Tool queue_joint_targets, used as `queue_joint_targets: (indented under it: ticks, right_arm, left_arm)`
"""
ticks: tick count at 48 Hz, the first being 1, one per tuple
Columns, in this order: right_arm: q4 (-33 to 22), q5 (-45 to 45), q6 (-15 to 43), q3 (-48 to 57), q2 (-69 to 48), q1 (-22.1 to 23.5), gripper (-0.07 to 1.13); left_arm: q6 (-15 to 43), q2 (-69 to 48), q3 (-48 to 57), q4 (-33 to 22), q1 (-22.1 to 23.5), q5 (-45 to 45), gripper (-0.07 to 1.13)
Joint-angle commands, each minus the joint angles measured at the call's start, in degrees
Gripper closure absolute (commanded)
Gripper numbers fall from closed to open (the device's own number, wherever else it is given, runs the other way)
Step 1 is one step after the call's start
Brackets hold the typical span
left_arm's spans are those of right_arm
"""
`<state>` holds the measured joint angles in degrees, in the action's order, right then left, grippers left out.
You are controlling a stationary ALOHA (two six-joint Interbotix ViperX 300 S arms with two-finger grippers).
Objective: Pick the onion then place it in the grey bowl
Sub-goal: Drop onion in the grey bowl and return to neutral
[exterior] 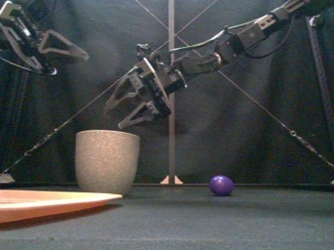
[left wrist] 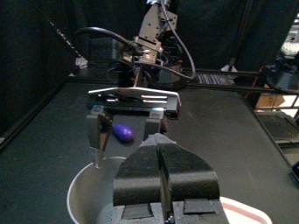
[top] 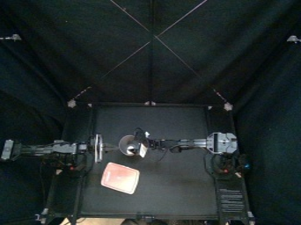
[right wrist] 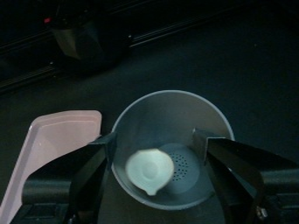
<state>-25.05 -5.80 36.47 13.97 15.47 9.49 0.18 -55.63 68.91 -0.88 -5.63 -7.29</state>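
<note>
Onion (right wrist: pixel 152 169), pale, lies inside the grey speckled cup (exterior: pixel 107 161); pink tray (exterior: pixel 46 202) lies low, forward-left of the right claw (right wrist: pixel 158 140); the cup stands straight under that claw's released, empty jaws; left claw (left wrist: pixel 163 156), clenched, hangs to its left; purple ball (exterior: pixel 222 185) sits below, right of it.
</note>
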Motion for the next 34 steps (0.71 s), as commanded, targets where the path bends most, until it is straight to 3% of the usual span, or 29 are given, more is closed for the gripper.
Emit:
queue_joint_targets:
  ticks: [1,12,34]
  right_arm:
    - [-0.26,-0.70,-0.35,0.18,-3.52,0.00,0.05]
    - [-2.99,-3.87,-0.26,7.73,-11.51,-1.93,0.05]
    - [-1.14,-13.97,0.44,29.97,-32.34,-3.25,0.05]
  left_arm:
    - [0.00,0.09,-0.88,0.00,-0.18,-0.53,1.02]
    - [0.09,0.18,-0.70,0.00,-0.18,-0.53,1.02]
    - [0.09,0.09,-0.44,0.09,-0.79,-0.53,1.01]
